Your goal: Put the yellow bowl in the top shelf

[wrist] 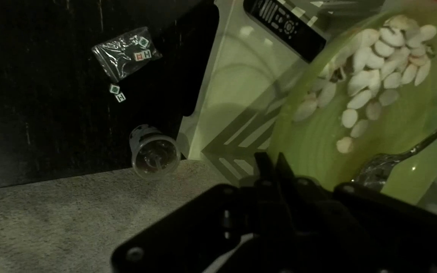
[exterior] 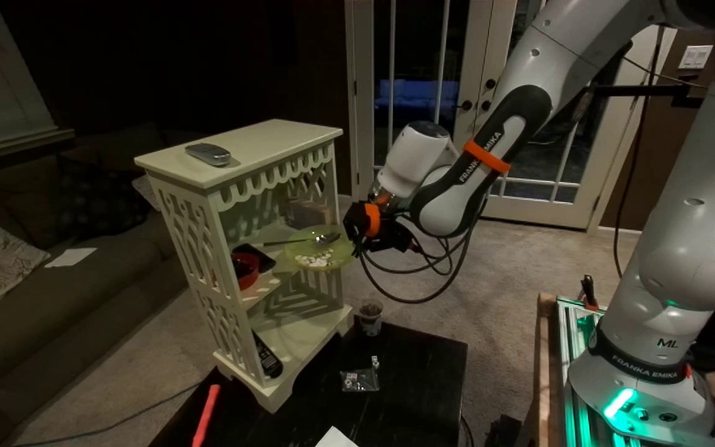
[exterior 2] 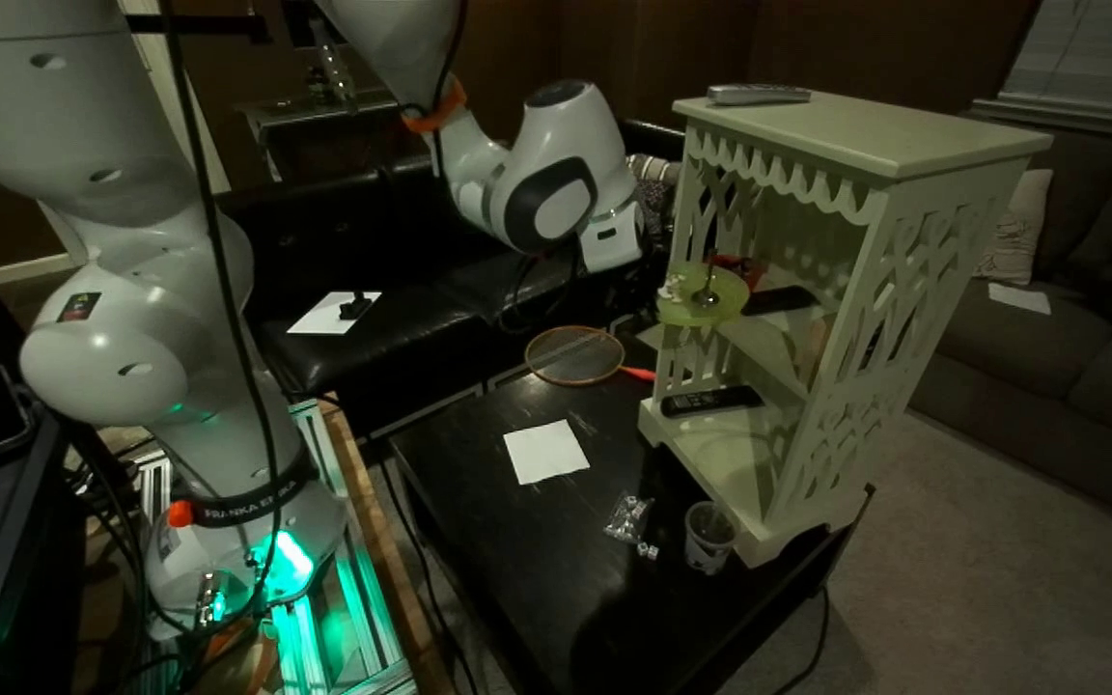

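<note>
Pinching the rim of the yellow bowl (exterior: 319, 253), the pincer (wrist: 274, 161) is almost pressed together, with only this thin rim between. From where I stand in the dim room, the bowl is at the open front of the white rack (exterior 2: 865, 135), at about the height of the top shelf (exterior 2: 766, 346). One part of it is over the shelf, and another part sticks out in front; whether its bottom touches the shelf, I cannot tell. Inside the bowl are small white pieces (wrist: 362, 83) and a spoon (wrist: 376, 168), whose handle points into the rack.

The rack stands on the black tabletop (exterior: 419, 379), along the edge which is opposite to the robot's base (exterior: 640, 372). On the same top shelf I see a red dish (exterior: 247, 273). On the lower shelf (exterior: 301, 326) lies a black remote (wrist: 285, 28). Close to another edge of the tabletop, just beside the rack's foot, stands a plastic cup (exterior 2: 710, 539). A clear bag (exterior 2: 627, 518) lies near the cup, and a racket (exterior 2: 575, 355) lies by the edge on the opposite side from the cup.
</note>
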